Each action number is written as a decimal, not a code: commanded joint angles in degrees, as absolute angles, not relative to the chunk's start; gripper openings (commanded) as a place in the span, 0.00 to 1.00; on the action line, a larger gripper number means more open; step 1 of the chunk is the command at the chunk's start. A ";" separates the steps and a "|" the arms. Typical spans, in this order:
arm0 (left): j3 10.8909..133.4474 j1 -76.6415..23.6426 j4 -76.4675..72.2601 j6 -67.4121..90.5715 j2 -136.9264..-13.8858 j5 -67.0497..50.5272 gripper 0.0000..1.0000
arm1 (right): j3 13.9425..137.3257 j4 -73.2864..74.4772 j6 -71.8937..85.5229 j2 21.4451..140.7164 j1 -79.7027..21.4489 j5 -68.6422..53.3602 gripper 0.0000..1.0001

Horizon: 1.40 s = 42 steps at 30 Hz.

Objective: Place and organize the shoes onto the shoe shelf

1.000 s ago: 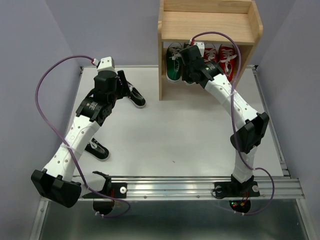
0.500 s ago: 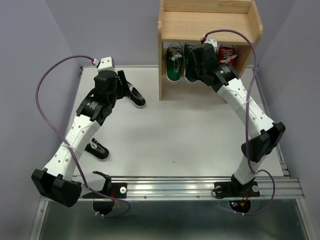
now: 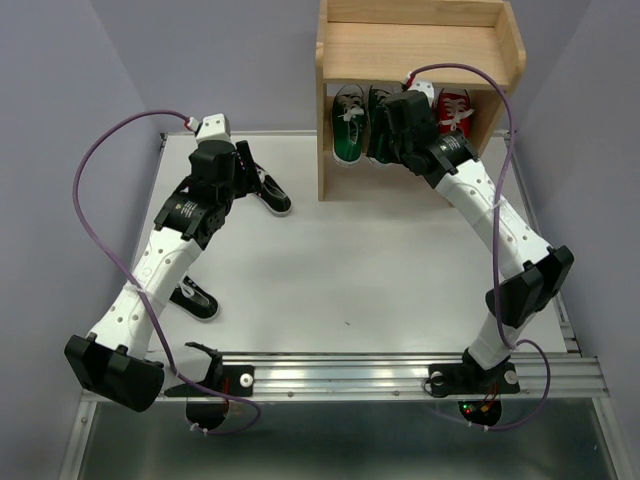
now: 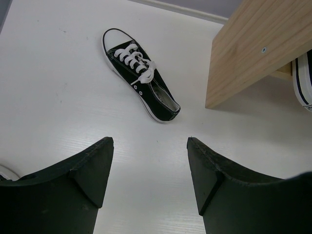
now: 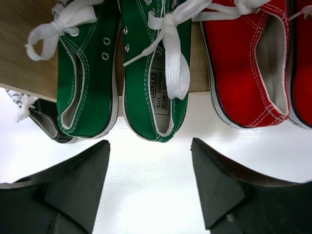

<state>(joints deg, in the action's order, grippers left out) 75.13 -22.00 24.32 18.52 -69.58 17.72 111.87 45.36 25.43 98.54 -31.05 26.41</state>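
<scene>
The wooden shoe shelf [image 3: 420,50] stands at the back. Two green shoes [image 3: 348,125] and two red shoes [image 3: 455,108] sit on its lower tier, heels outward. In the right wrist view the green pair [image 5: 153,73] and one red shoe [image 5: 248,63] lie just beyond my open, empty right gripper [image 5: 150,144], which hovers in front of them [image 3: 385,150]. One black shoe [image 3: 272,192] lies on the table left of the shelf. My left gripper [image 3: 245,170] is open and empty just short of it [image 4: 141,75]. A second black shoe [image 3: 195,298] lies partly under the left arm.
The shelf's left side panel [image 4: 258,53] stands close right of the black shoe. The shelf's top tier [image 3: 410,45] holds nothing. The white table [image 3: 350,260] has raised edges and a metal rail [image 3: 400,370] at the front. Purple walls surround it.
My right gripper has shifted right and drawn back from the shelf, leaving the second green shoe beside the first. The left arm has barely moved.
</scene>
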 commanded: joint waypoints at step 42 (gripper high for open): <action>77.26 -21.53 23.73 18.90 -68.73 18.28 0.73 | 113.38 30.15 10.98 106.44 -36.65 51.95 0.01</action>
<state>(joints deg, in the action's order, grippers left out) 75.13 -21.67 24.45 18.55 -69.58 17.76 110.10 38.57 10.94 106.54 -37.12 47.86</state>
